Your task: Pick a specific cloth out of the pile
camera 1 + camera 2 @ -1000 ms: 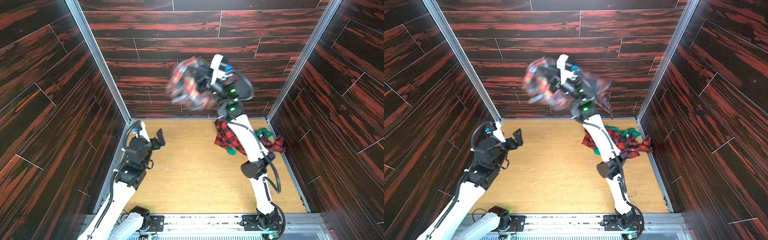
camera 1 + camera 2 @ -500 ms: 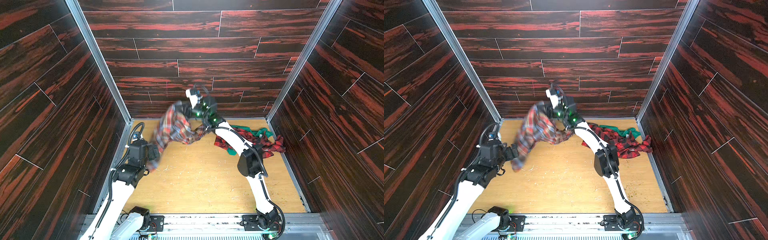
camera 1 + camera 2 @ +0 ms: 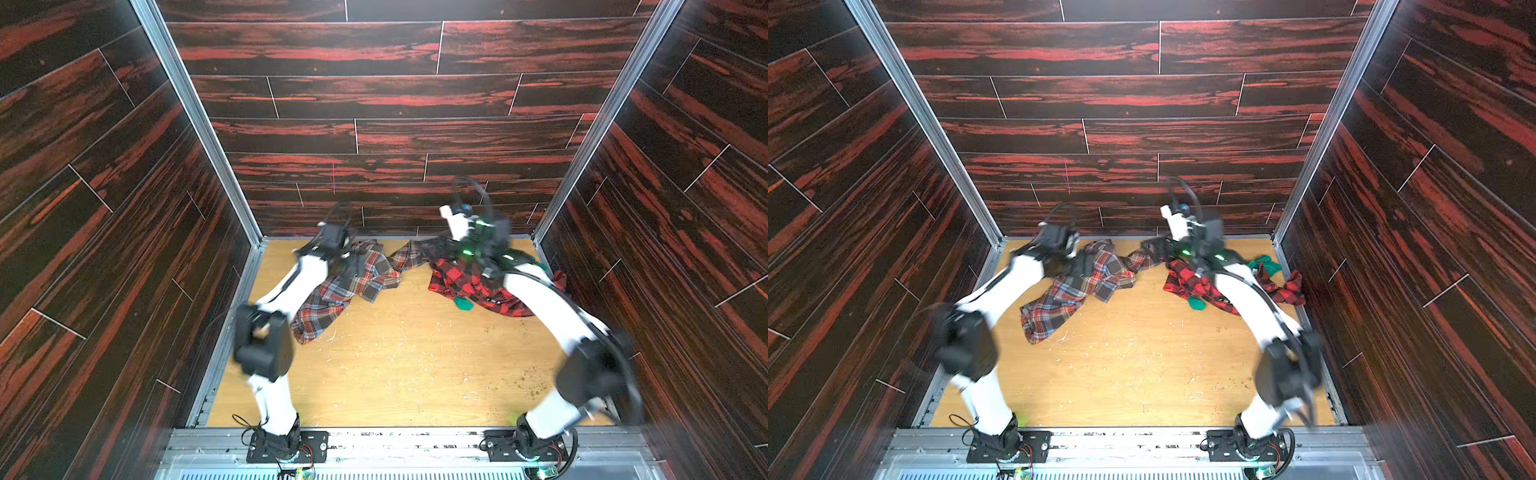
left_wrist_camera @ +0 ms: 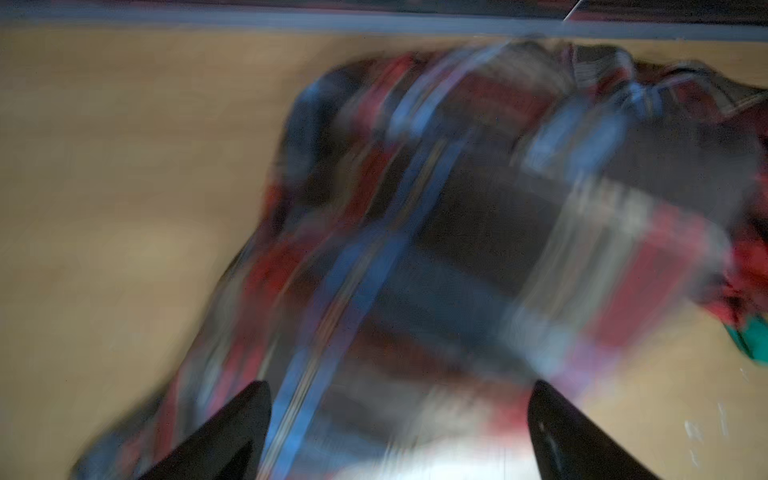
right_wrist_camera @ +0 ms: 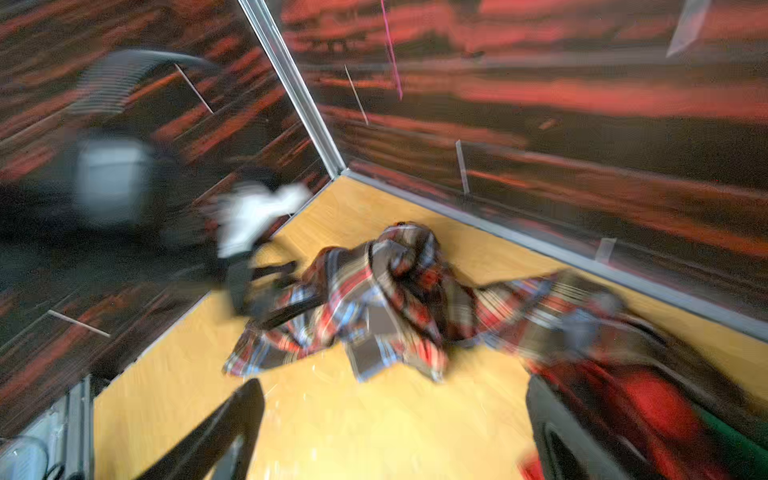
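Where the left gripper (image 4: 399, 386) is opened wide over the cloth (image 4: 457, 216), nothing is gripped; the right gripper (image 5: 394, 382) is spread wide and empty. The cloth is seen crumpled on the wooden floor (image 3: 395, 361) at the back left, one end stretched close to the pile (image 3: 469, 282) at the back right.

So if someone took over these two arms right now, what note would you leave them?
Left claw: open, over the muted plaid shirt; blur hides any contact.
Right claw: open, empty, near the pile.
Shirt lies on the table, left of the pile, one sleeve reaching toward it.
Done: shirt is out of the pile.
Left: draw the sleeve clear, probably.
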Robot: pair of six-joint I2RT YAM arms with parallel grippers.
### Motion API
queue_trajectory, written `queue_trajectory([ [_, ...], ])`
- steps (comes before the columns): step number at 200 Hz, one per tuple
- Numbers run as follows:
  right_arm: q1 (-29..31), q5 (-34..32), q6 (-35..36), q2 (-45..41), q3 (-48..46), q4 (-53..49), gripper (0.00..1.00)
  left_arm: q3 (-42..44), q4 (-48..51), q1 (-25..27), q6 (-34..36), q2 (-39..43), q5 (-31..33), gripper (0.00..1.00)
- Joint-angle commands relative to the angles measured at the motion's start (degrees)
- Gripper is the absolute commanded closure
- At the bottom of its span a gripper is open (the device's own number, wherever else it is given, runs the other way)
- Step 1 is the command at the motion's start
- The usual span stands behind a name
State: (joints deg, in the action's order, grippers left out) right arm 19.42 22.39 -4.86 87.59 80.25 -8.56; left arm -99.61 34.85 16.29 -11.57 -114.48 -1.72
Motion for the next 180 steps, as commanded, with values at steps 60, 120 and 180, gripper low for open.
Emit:
queue_trajectory([
  [60,-4.6,1.3,6.1,-14.2,-12.5,-10.0,0.01,-26.3,17.6,4.4,-4.7,-26.3,4.7,0.38],
  [120,-9.5,2.7,7.6,-13.3,-13.4,-4.8,0.01,-19.4,-11.5,2.9,-6.3,-1.9,13.7,1.0],
  [180,-12.1,3.5,8.9,-12.6,-15.0,-1.2,0.01,-31.7,-27.6,-2.9,-2.8,11.6,20.0,1.0],
])
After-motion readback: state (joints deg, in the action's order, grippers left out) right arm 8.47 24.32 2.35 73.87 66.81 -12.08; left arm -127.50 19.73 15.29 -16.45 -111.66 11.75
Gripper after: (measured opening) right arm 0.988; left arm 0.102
